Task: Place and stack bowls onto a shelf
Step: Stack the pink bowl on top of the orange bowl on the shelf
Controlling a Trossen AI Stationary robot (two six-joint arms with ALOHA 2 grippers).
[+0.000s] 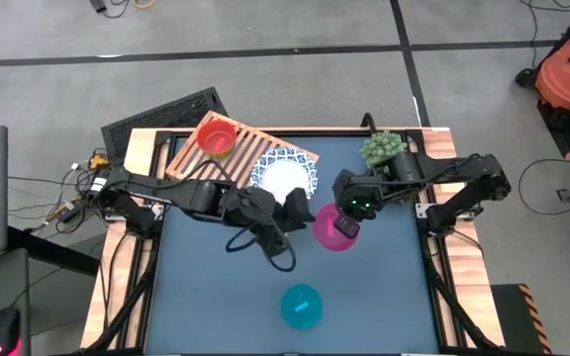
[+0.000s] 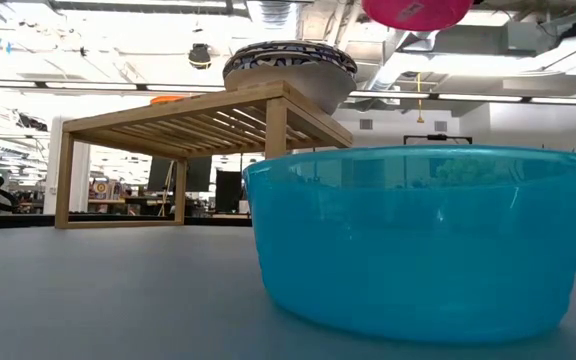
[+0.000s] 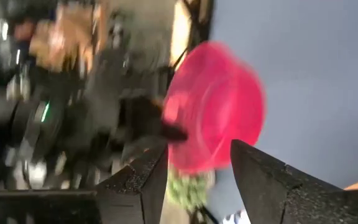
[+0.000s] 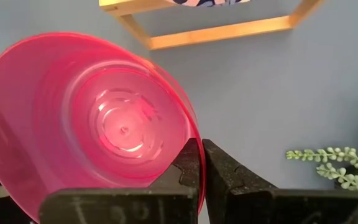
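A magenta bowl (image 1: 331,227) hangs above the table's middle, with my right gripper (image 1: 348,225) shut on it; the low view shows this magenta bowl (image 2: 413,12) high up. My left gripper (image 1: 291,212) is open just left of it, and in the left wrist view the bowl (image 3: 216,112) lies ahead of the left gripper (image 3: 197,180). The wooden shelf (image 1: 250,148) stands at the far left. A red bowl (image 1: 217,137) and a blue-patterned white bowl (image 1: 285,174) rest on its slats. A teal bowl (image 1: 302,306) sits upright near the front edge. My right gripper pinches the magenta bowl's rim (image 4: 197,163) between its two fingers, one finger on the inner face of the wall and one on the outer. The fingers come steeply from above, on the bowl's right side. The bowl is tilted and lifted clear of the table.
A green bushy plant (image 1: 382,148) stands at the far right, close to my right arm. In the low view the teal bowl (image 2: 418,240) fills the foreground. Bare blue table (image 1: 394,287) lies to the near right and near left.
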